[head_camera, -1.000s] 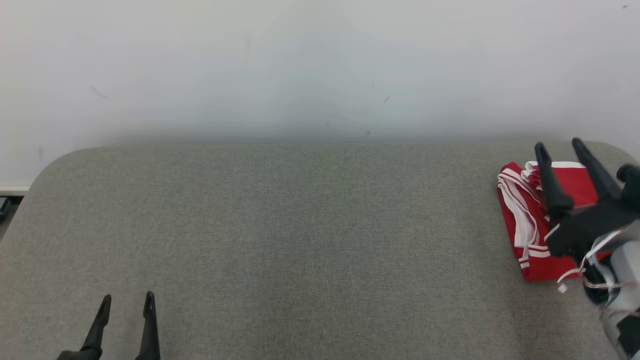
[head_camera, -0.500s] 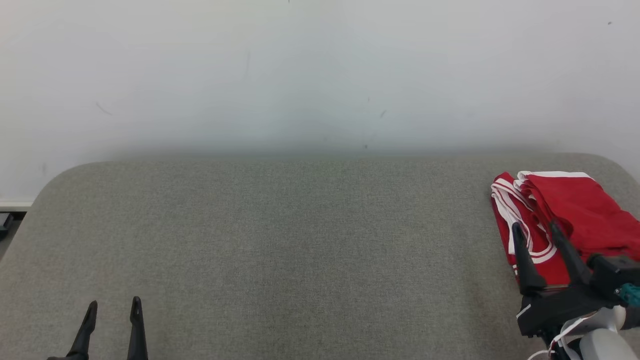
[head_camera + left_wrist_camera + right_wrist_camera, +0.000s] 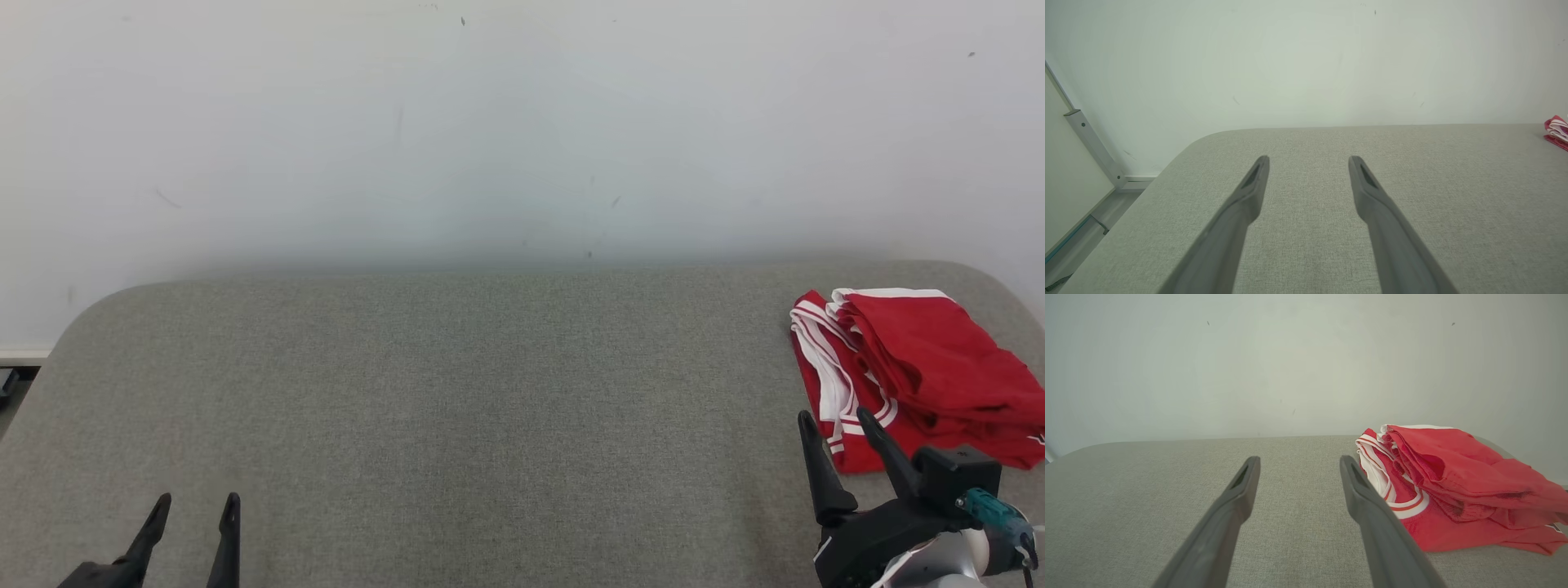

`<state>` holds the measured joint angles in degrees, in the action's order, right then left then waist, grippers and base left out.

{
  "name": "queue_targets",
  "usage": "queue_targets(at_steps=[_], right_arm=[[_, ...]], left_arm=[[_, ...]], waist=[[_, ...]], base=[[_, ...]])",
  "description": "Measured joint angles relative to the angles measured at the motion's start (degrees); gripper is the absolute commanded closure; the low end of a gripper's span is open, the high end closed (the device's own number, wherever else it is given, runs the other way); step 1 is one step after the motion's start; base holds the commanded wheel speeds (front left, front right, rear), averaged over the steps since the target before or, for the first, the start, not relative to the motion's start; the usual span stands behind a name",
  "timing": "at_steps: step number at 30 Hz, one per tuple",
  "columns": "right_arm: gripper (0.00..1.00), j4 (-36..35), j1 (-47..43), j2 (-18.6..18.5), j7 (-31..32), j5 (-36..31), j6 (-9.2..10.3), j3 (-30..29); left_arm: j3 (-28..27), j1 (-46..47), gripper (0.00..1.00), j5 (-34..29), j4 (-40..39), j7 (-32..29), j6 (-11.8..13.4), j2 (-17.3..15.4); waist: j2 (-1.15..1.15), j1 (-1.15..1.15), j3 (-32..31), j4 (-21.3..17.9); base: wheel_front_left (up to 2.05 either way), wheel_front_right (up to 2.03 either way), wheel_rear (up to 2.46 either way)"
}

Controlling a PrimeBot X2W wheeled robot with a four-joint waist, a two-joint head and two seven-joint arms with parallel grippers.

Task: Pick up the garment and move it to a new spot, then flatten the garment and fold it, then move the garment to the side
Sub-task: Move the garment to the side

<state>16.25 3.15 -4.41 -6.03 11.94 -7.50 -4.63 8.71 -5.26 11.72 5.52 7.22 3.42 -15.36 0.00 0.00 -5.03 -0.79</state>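
The folded red garment (image 3: 922, 367) lies at middle right, just beside the right gripper's (image 3: 834, 416) spread, empty fingers; the left gripper (image 3: 200, 496) is spread too.

A grey fabric-covered table (image 3: 457, 392) with rounded corners spans the head view from 9 to 3 o'clock. Behind it, at 12 o'clock, rises a white wall (image 3: 522, 122) flecked with small dark marks (image 3: 614, 201). In the left wrist view a grey metal bar (image 3: 1094, 147) slants at 9 o'clock, down to a pale skirting (image 3: 1141, 177) and grey floor (image 3: 1102, 208) at 8 o'clock.
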Motion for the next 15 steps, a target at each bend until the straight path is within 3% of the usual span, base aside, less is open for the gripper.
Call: queue_targets(at_steps=[5, 15], right_arm=[[0.0, -1.83, -0.4, 0.41, 1.59, -0.05, 0.0, -0.47], [0.0, -4.31, -1.53, 0.86, 3.28, -0.02, 0.0, -0.94]], left_arm=[[-0.43, -0.25, 0.0, 1.7, -2.04, -1.66, -1.88, -1.24], [-0.79, -1.37, 0.0, 2.94, -4.94, -3.59, -1.43, -2.22]], waist=[[0.0, 0.0, -0.26, 0.03], [0.0, 0.0, -0.5, 0.11]], base=[[0.0, 0.0, 0.0], [0.0, 0.0, 0.0]])
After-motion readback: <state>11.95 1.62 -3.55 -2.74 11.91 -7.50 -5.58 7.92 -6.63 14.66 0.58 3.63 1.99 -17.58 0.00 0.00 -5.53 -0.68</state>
